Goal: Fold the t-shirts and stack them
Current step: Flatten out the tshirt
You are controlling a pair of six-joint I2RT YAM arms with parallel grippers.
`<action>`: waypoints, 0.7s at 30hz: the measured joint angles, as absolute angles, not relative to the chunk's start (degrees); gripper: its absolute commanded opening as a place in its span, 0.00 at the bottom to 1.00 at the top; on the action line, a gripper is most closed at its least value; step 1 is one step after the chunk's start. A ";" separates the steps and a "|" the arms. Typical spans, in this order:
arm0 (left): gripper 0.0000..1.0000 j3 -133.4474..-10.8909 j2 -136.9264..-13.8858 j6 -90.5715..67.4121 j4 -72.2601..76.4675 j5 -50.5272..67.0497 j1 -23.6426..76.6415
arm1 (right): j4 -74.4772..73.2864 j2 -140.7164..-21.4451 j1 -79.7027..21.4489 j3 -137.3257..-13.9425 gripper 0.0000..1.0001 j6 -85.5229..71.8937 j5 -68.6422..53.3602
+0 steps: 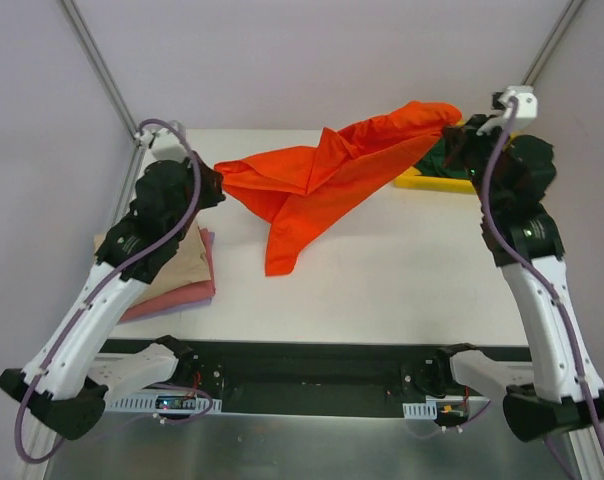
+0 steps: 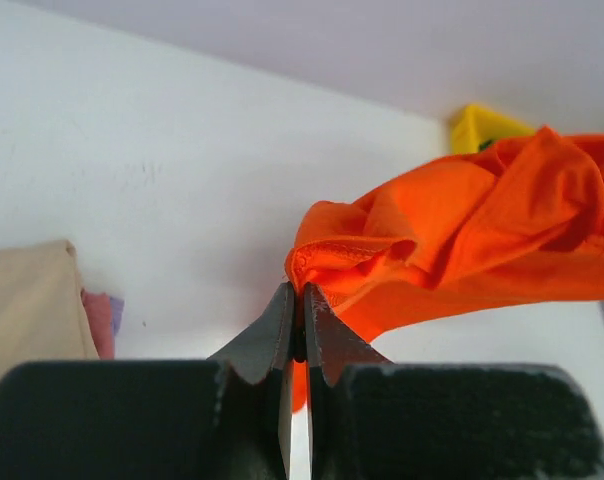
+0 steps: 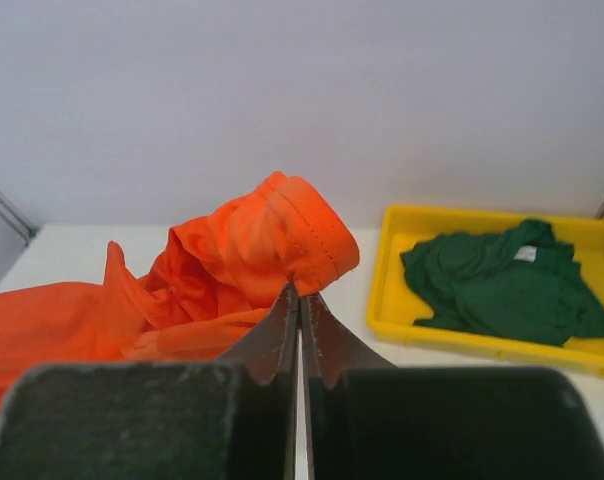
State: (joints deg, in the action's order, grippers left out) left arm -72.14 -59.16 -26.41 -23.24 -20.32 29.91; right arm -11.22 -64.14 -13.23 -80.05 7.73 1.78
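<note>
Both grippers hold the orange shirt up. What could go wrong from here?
1. The left gripper and right gripper each pinch only a small edge of the bright orange-red cloth t-shirt; either hold may slip.
2. It hangs bunched, one tail drooping toward the white table, so it may land creased.
3. The left arm sits over the folded tan t-shirt and could nudge it.

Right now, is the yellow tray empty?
No, a dark green t-shirt lies crumpled inside the yellow tray.
</note>
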 measured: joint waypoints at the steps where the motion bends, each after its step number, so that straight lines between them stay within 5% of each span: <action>1: 0.00 -72.71 -57.43 -25.96 -23.27 -20.75 29.91 | -11.29 -61.54 -13.23 -80.01 0.00 7.99 2.20; 12: 0.00 -86.65 -41.60 -18.90 -23.42 -24.34 29.91 | -18.31 -45.54 -13.21 -88.38 0.00 11.77 5.54; 21: 0.00 -92.51 -40.03 -15.40 -22.96 -26.24 29.91 | -20.43 -40.14 -13.23 -93.95 0.00 14.48 7.33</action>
State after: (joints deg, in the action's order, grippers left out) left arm -92.51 -40.03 -15.40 -22.96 -26.24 29.91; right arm -20.43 -40.14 -13.23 -93.95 14.48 7.33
